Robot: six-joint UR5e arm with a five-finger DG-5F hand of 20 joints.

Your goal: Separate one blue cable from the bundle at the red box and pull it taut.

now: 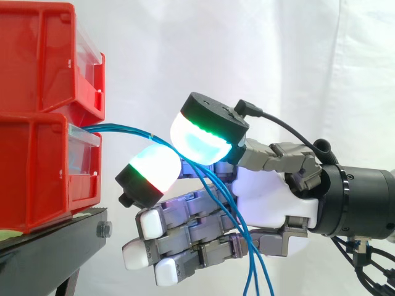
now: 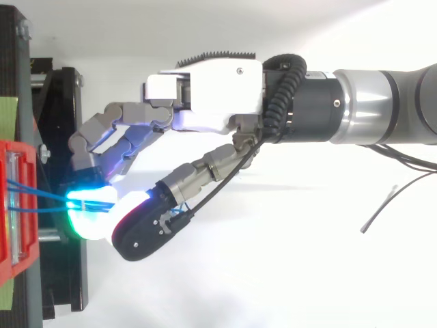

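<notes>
Thin blue cables (image 1: 123,130) leave the top of the lower red bin (image 1: 37,179) and run right, nearly level. My hand (image 1: 271,191) reaches in from the right. Two of its glowing pads, one green-cyan (image 1: 200,139) and one red-white (image 1: 151,169), meet on the strands a short way from the bin. Past the pads the blue cables (image 1: 247,246) drop across the palm and leave the view at the bottom. How many strands sit between the pads cannot be told. The other fingers curl loosely below. From above, the hand (image 2: 218,96) pinches the cables (image 2: 41,195) beside the bin (image 2: 7,205).
A second red bin (image 1: 37,61) sits stacked on the lower one. Both rest on a black stand (image 1: 55,240) at the left. A white curtain (image 1: 278,61) hangs behind. Open space lies to the right of the bins around the arm.
</notes>
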